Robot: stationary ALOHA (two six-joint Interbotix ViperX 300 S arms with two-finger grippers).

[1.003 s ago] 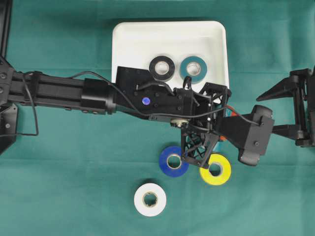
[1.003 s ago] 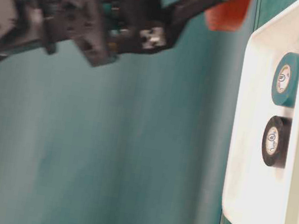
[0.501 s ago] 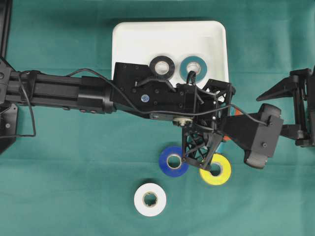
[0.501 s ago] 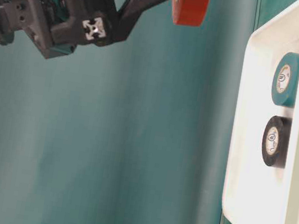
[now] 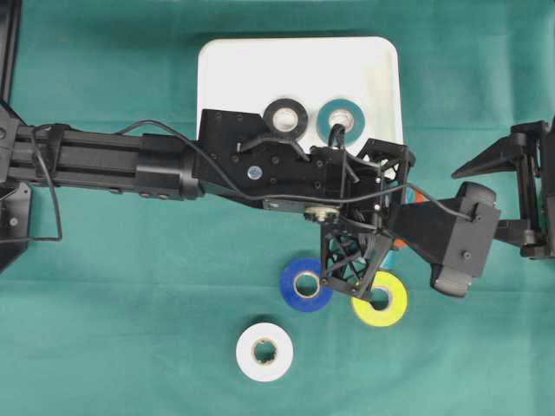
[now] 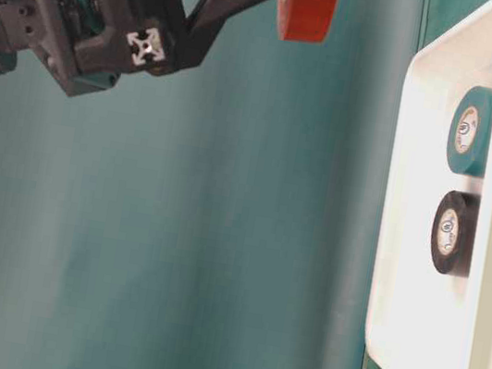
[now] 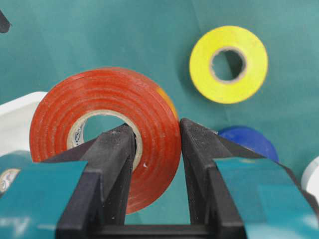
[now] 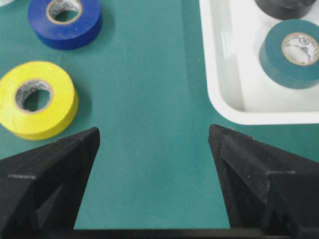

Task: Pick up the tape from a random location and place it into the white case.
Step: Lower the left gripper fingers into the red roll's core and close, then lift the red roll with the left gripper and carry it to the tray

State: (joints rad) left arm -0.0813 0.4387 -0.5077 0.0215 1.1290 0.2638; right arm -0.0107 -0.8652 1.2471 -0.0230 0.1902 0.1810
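Holding red tape [image 7: 102, 134] in left tool [image 7: 155, 149], jaws pinched on one wall through core, aloft beside white case [image 5: 217, 69] near its right front corner. Right tool [image 8: 154, 149] idle, spread wide, empty. I fear thin pinch slipping, roll pivoting, dropping onto rim or teal roll [image 5: 340, 120].

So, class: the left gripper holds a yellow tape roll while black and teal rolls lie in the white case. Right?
Not quite. The left gripper holds a red tape roll, as the left wrist view shows; the black roll and teal roll do lie in the white case.
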